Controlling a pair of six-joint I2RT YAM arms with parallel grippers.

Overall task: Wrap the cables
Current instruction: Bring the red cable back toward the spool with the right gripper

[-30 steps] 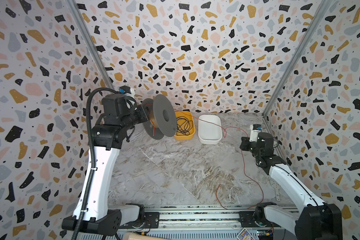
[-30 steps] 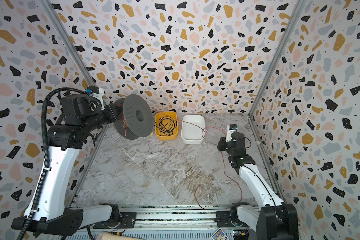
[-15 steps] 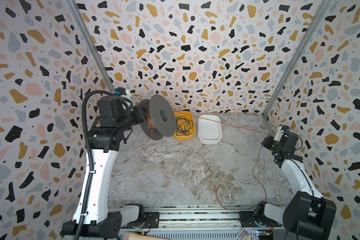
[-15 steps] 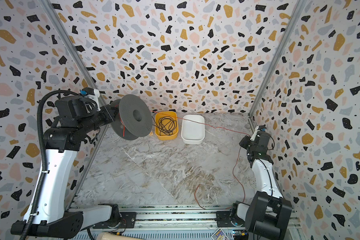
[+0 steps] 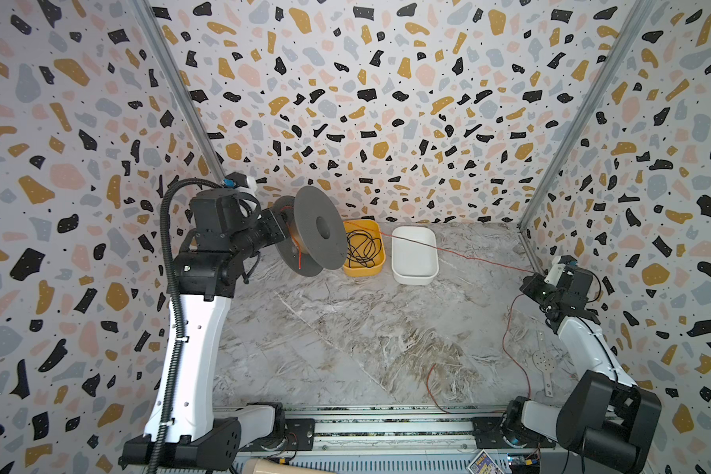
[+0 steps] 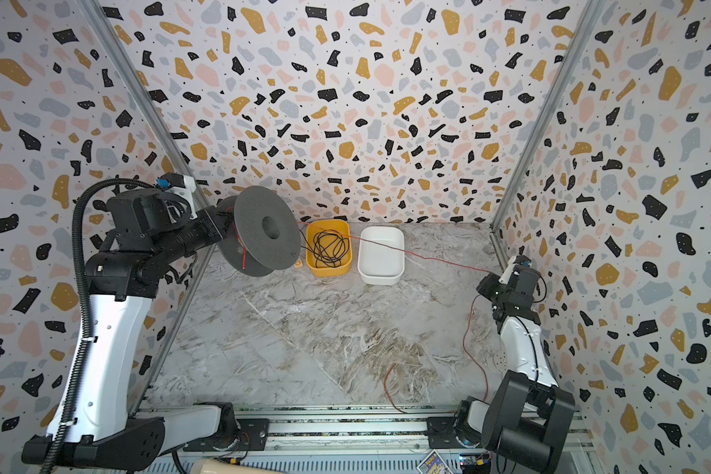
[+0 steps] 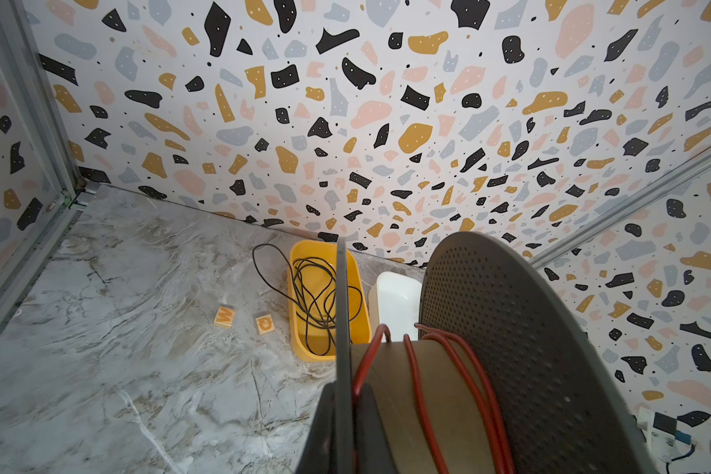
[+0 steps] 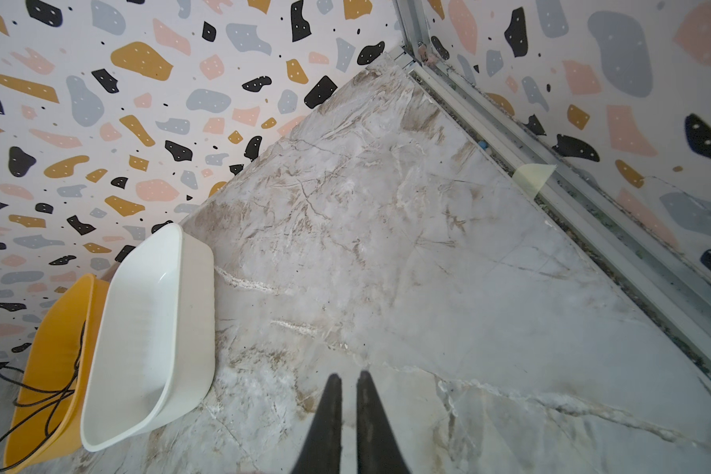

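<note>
Red-orange wire point(image 5: 475, 258), light and limp, stretched from the spool point(image 5: 321, 230), clamped in the left jaws, to the right jaws, then sagged onto the bench point(image 5: 345, 328). Right jaws looked nearly together, their grip unclear. Best pinched close to the spool.

White arm shells point(image 5: 194, 349), black joints point(image 5: 206, 266)

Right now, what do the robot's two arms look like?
The left arm has a white shell, black joints and a black base, with a black ribbed hose running up its side. The right arm is white and black too, with thin black wires and two black pointed fingers.
</note>
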